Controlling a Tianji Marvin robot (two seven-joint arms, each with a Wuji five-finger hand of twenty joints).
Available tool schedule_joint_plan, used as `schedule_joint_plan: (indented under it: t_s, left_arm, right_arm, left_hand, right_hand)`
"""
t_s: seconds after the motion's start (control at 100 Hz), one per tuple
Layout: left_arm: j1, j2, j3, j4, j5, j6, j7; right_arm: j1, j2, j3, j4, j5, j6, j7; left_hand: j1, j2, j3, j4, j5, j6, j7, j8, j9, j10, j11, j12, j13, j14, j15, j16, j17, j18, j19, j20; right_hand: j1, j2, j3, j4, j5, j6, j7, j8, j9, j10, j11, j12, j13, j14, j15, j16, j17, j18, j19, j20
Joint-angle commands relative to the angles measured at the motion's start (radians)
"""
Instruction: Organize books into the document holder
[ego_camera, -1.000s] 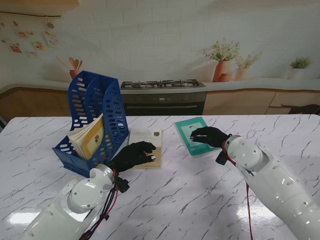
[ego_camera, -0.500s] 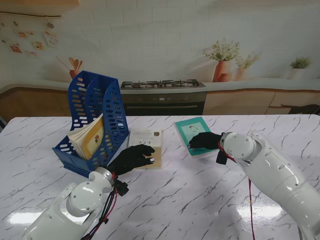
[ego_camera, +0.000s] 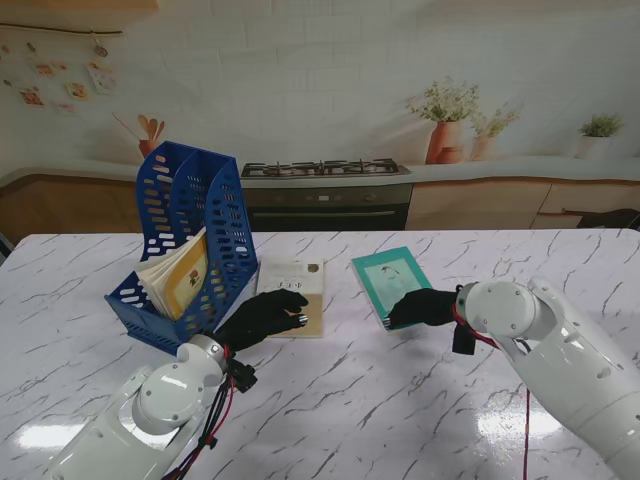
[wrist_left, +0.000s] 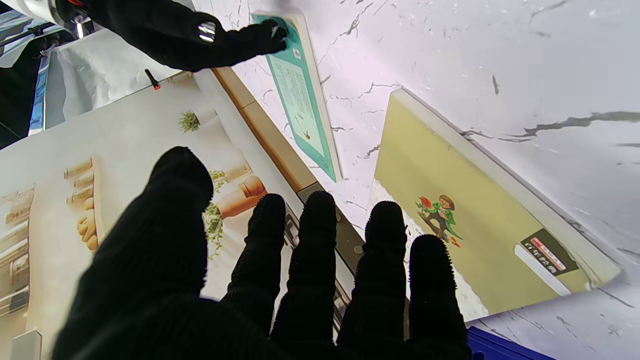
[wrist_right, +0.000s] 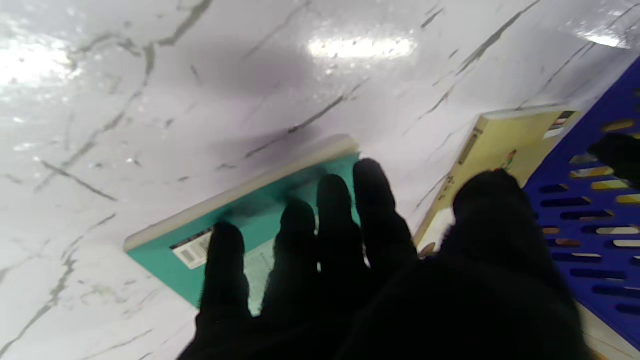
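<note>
While flat on the teal book (ego_camera: 392, 282), right robot hand (ego_camera: 422, 307), perhaps pressing.

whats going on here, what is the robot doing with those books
The robot is sorting books into a blue document holder, which already has one book leaning inside. Two more lie flat on the marble table. The right hand rests its fingers on the near edge of the teal book. The left hand hangs with fingers spread over the near part of the yellow book beside the holder. Neither book is lifted yet.
</note>
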Motion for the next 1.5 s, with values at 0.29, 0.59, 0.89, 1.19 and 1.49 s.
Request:
schedule_joint_plan:
  t_s: [0.29, 0.59, 0.89, 1.19, 1.49]
  left_arm:
    - [0.013, -0.006, -0.008, -0.005, 0.002, -0.013, -0.002]
    - [0.009, -0.003, -0.004, -0.007, 0.018, -0.001, -0.008]
    - [0.008, -0.001, -0.006, -0.01, 0.038, 0.011, -0.011]
    - [0.014, -0.001, -0.011, -0.014, 0.026, 0.01, -0.015]
    - [0.021, 0.002, -0.019, -0.02, 0.028, 0.021, -0.024]
  right_arm:
    - [-0.095, -0.037, 0.07, -0.042, -0.044, -0.039, -0.229]
    - [0.113, -0.067, -0.09, 0.218, -0.018, -0.115, -0.3]
    - [0.048, -0.024, -0.073, 0.135, -0.008, -0.104, -0.137]
    - [-0.147, 0.015, 0.038, -0.062, 0.008, -0.084, -0.007]
    - [-0.299, 0.055, 0.132, -0.226, 0.044, -0.095, 0.154]
  left_hand:
    - [0.016, 0.043, -0.059, 0.03, 0.004, 0.001, -0.004, -0.012, -0.024, -0.004, -0.002, -0.009, -0.022, -0.007, -0.002, 0.004, -0.02, -0.053, -0.031, -0.013]
    - [0.025, 0.038, -0.066, 0.032, 0.002, 0.001, -0.005, -0.012, -0.027, -0.004, -0.002, -0.009, -0.029, -0.01, -0.006, 0.002, -0.026, -0.062, -0.043, -0.02]
    - [0.021, 0.042, -0.067, 0.032, 0.003, 0.006, -0.003, -0.011, -0.026, -0.004, -0.001, -0.009, -0.028, -0.011, -0.006, 0.002, -0.029, -0.068, -0.05, -0.024]
    - [0.021, 0.051, -0.072, 0.032, 0.004, 0.007, -0.004, -0.013, -0.03, -0.002, -0.003, -0.01, -0.033, -0.011, -0.008, 0.001, -0.032, -0.073, -0.056, -0.027]
    - [0.027, 0.051, -0.08, 0.033, 0.008, 0.014, -0.006, -0.013, -0.032, -0.001, -0.003, -0.01, -0.037, -0.011, -0.009, 0.0, -0.034, -0.076, -0.061, -0.03]
  right_hand:
    - [-0.016, -0.019, -0.036, 0.049, -0.009, -0.011, -0.007, -0.013, -0.003, 0.001, -0.014, -0.012, 0.023, -0.008, 0.057, 0.021, -0.004, -0.234, 0.041, 0.023]
    - [-0.03, -0.041, -0.026, 0.052, -0.006, -0.017, 0.003, -0.01, 0.005, -0.008, 0.004, -0.01, 0.044, -0.008, 0.078, 0.032, 0.006, -0.226, 0.073, 0.042]
    - [-0.015, 0.029, -0.013, 0.048, 0.032, 0.031, 0.012, -0.011, 0.043, 0.037, 0.012, -0.013, 0.083, 0.041, 0.056, 0.018, 0.013, -0.215, 0.069, 0.043]
    - [0.023, 0.113, -0.024, 0.043, 0.057, 0.046, 0.007, -0.018, 0.069, 0.056, -0.012, -0.026, 0.106, 0.06, 0.024, -0.001, 0.017, -0.231, 0.064, 0.045]
    - [0.034, 0.131, -0.029, 0.045, 0.062, 0.063, 0.004, -0.02, 0.074, 0.073, -0.02, -0.03, 0.118, 0.08, 0.019, -0.004, 0.021, -0.238, 0.07, 0.049]
